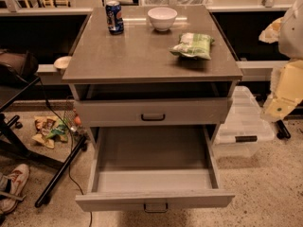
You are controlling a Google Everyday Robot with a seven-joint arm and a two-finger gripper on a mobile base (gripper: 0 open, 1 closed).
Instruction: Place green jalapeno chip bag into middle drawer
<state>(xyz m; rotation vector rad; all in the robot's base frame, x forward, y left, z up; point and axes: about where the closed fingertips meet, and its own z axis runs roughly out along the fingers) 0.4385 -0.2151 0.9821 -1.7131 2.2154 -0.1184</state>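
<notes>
Middle drawer (154,200) nearest the camera, pulled well out, front panel and dark handle at the bottom edge of view, box interior facing up. Gripper (279,103) at the far right edge of view, pale yellow-white, hanging off the cabinet's right side higher than the cabinet top, touching nothing; open. Just below and left of the gripper, a clear lidded bin (244,124) on the floor against the cabinet. Up and left of the gripper, the bag (192,45), green with pale patches, lies flat on the cabinet top (137,51) near its right edge, well apart from the gripper and not in the middle drawer. Further left and back from the gripper, a white bowl (162,18), upright, near the rear edge. Beyond it, a blue can (114,17), upright, at the back left. Upper drawer (152,111) shut, directly above the open one, lower than the gripper. Farthest from the gripper, on the floor at far left: wrappers (49,129) and a shoe (14,186).
</notes>
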